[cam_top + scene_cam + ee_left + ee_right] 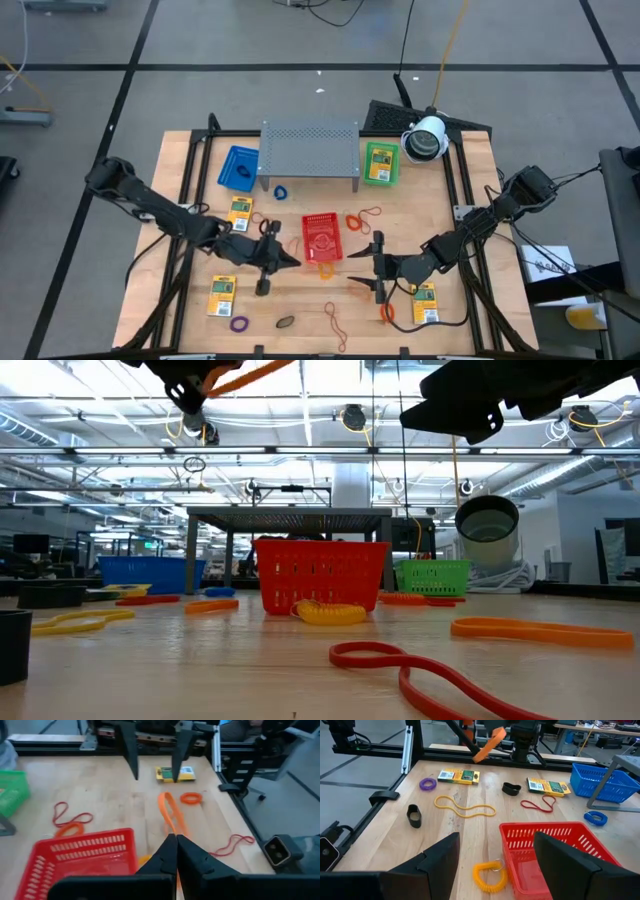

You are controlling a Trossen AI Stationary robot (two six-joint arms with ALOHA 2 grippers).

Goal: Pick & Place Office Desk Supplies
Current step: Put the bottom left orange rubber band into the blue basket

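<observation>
**Operator:** Where do you have the grippers and the supplies?

**Technician:** Your left gripper (290,260) is raised just beside the red basket (322,237), on its left. Its jaws are pressed together, pinching an orange rubber band (489,744) that hangs from the tips. Your right gripper (372,268) waits on the basket's other side, jaws spread, holding nothing.

**Operator:** How much is finished?

**Technician:** Little, as far as you can verify. One dark loop shows in the blue basket (238,167), and the green basket (380,163) appears to hold a packet. Three yellow-and-green packets (240,208) lie loose on the worktop. Bands are scattered: purple (239,324) and black (285,322) near the front edge, blue (280,191) below the grey rack (310,147), a yellow coil (489,874) touching the red basket. Expect most of the sorting to remain.
</observation>
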